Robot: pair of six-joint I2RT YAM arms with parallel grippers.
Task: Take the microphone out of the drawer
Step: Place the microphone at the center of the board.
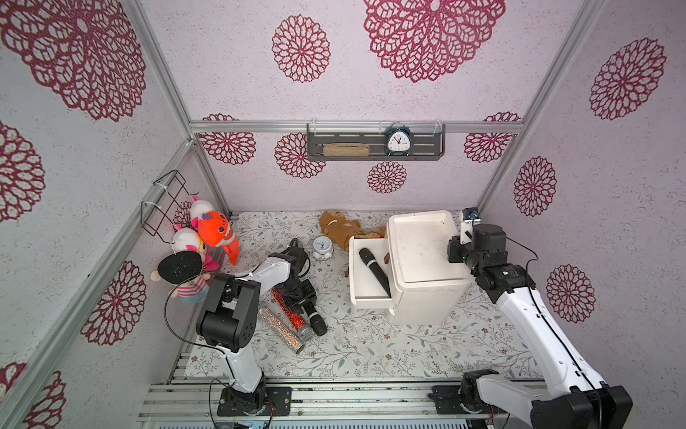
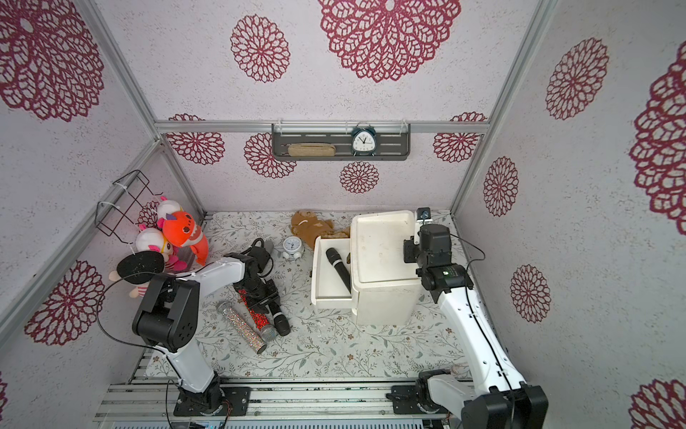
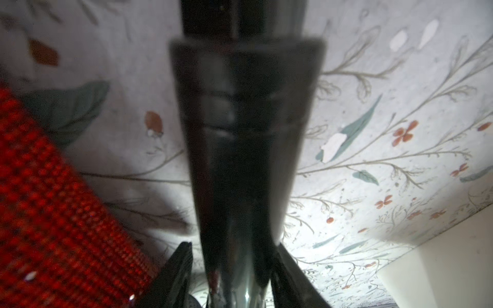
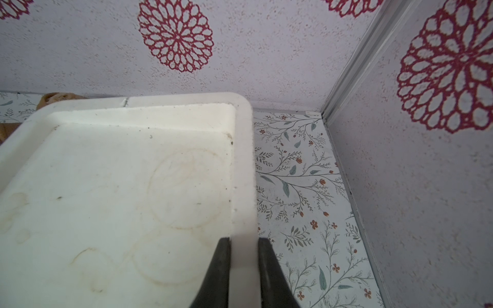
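Observation:
A black microphone (image 1: 375, 271) (image 2: 338, 269) lies slanted in the open white drawer (image 1: 362, 293), which is pulled out of the white cabinet (image 1: 427, 256). My right gripper (image 1: 451, 250) (image 4: 244, 241) is shut on the cabinet's raised top rim (image 4: 244, 186). My left gripper (image 1: 306, 302) (image 3: 234, 245) is low over the table, astride a second black microphone (image 1: 318, 322) (image 3: 245, 120) that lies there. Its jaws are open, with a lit gap showing between one finger (image 3: 178, 261) and the handle.
A red glitter microphone (image 1: 287, 312) (image 3: 53, 213) and a silver glitter one (image 1: 280, 330) lie beside my left gripper. A small white clock (image 1: 322, 247) and a brown plush (image 1: 337, 224) sit behind. Plush toys (image 1: 211, 234) hang at the left wall.

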